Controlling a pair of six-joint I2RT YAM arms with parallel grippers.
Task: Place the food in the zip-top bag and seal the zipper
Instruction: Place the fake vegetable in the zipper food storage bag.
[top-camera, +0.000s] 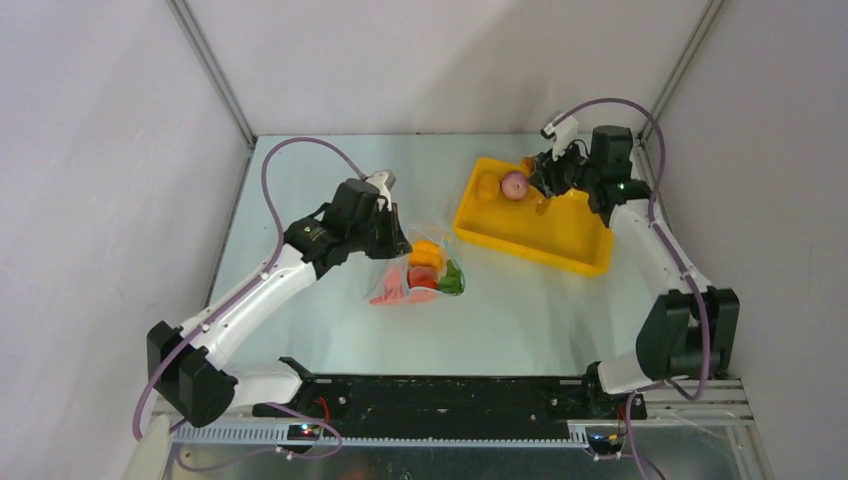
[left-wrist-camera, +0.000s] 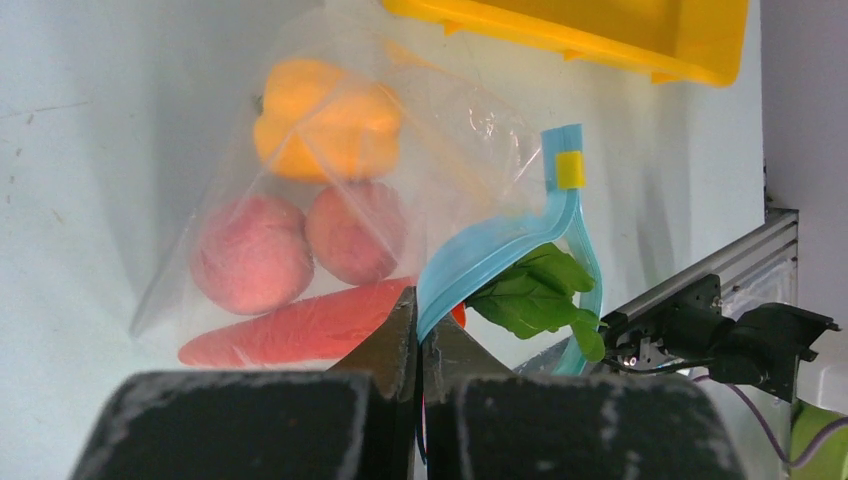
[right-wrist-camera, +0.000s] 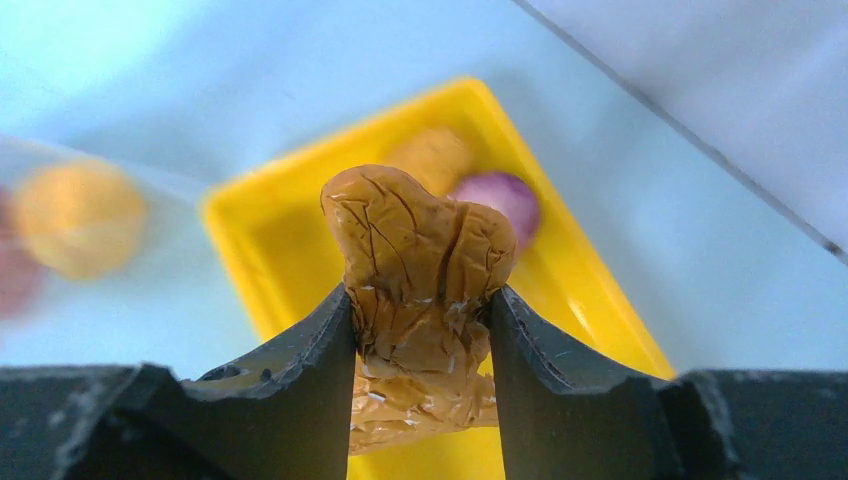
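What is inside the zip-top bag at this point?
Through the clear zip-top bag: a yellow-orange fruit, two peaches, a carrot, and a separate leafy green that reaches the mouth. The left gripper covers the carrot's top; anything beneath these is hidden.

1. Bag (left-wrist-camera: 480, 120): clear, glossy plastic film, crinkled.
2. Zipper (left-wrist-camera: 490, 240): smooth, semi-gloss teal plastic.
3. Tray (left-wrist-camera: 620, 35): smooth, glossy yellow plastic.
4. Amber piece (right-wrist-camera: 415, 250): wrinkled, cracked skin with a slight sheen.
5. Peaches (left-wrist-camera: 250, 255): matt, faintly fuzzy.
6. Carrot (left-wrist-camera: 300, 330): smooth, waxy plastic.
7. Table (top-camera: 520, 310): smooth, dull, metal-like sheet.
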